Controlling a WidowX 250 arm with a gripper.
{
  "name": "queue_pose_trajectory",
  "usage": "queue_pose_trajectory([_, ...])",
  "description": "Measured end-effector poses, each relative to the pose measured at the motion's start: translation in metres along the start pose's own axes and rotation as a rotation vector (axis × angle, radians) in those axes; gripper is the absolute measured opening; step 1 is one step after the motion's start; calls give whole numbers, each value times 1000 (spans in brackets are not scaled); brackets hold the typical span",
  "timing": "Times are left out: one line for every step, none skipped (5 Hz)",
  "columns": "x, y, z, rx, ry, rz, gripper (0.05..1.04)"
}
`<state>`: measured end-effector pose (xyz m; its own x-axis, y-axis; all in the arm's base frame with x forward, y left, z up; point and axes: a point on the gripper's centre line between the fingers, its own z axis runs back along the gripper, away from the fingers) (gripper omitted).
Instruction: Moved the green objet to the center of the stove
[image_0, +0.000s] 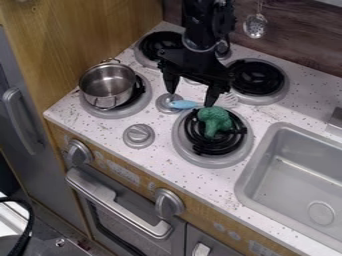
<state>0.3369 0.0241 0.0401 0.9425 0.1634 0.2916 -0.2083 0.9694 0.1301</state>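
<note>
The black gripper (192, 98) hangs above the middle of the stove top, its two fingers spread wide with nothing held between them. A green broccoli-shaped object (215, 119) lies on the black coil of the front right burner (179, 146), just in front and to the right of the gripper. Between the four burners is the white, speckled stove top (160, 128). A small light-blue piece (182, 104) lies there, below the gap between the fingers.
A metal pot (108, 84) stands on the front left burner. Two black-coiled burners are at the back, the right one (256, 77) beside the arm. A grey sink (294, 170) lies to the right, and a slotted ladle (255, 26) hangs at the back wall.
</note>
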Motion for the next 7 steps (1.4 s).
queue_pose_trajectory([-9,0,-10,7,40,-8,999])
queue_pose_trajectory([-14,-2,-25,58,76,17,999])
queue_pose_trajectory([-18,-16,-44,12,135,11,999])
queue_pose_trajectory([-21,-24,-59,8,188,14,999])
queue_pose_trajectory([-24,-39,-66,16,231,-1,999])
queue_pose_trajectory([-18,-52,-68,-35,245,36,999])
queue_pose_trajectory([-9,-54,-74,-54,245,50,999])
